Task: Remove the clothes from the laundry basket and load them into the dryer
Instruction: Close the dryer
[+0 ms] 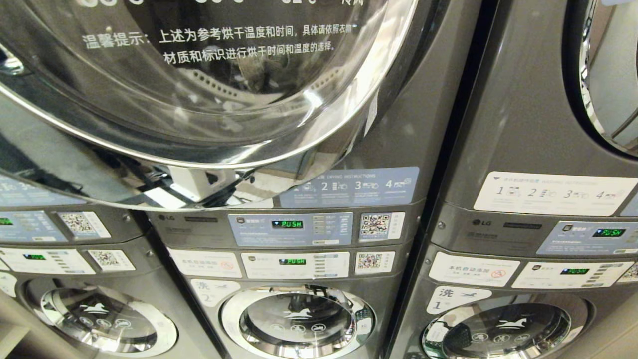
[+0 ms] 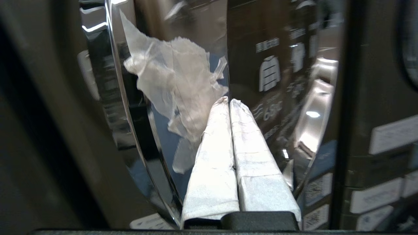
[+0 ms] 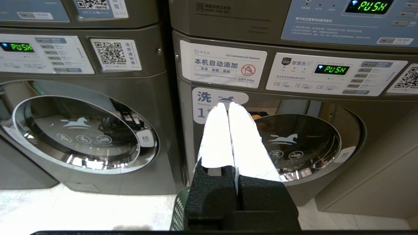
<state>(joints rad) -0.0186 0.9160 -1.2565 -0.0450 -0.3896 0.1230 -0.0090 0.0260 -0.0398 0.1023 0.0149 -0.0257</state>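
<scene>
Dryer door (image 2: 169,107), chromed and glassy, stood right in front of the left claw (image 2: 228,101), whose taped fingers (image 2: 214,156) were pressed together and held nothing; their tips sat just beside the door's rim, and whether they touched it could not be told. Crumpled film on the glass made the edge hard to read. From there, shut tips could slide off the slick chrome instead of catching it, or press into the glass if the arm pushed straight on. In the head view the same door (image 1: 199,99) filled the upper frame and stood partly open.

The right claw (image 3: 228,105) hung low before the washer marked 1 (image 3: 294,140), likewise closed and empty. Only a green corner of the laundry basket (image 3: 179,209) showed below it on the floor. Its clothes were out of sight, so a blind grab there could come up empty.
</scene>
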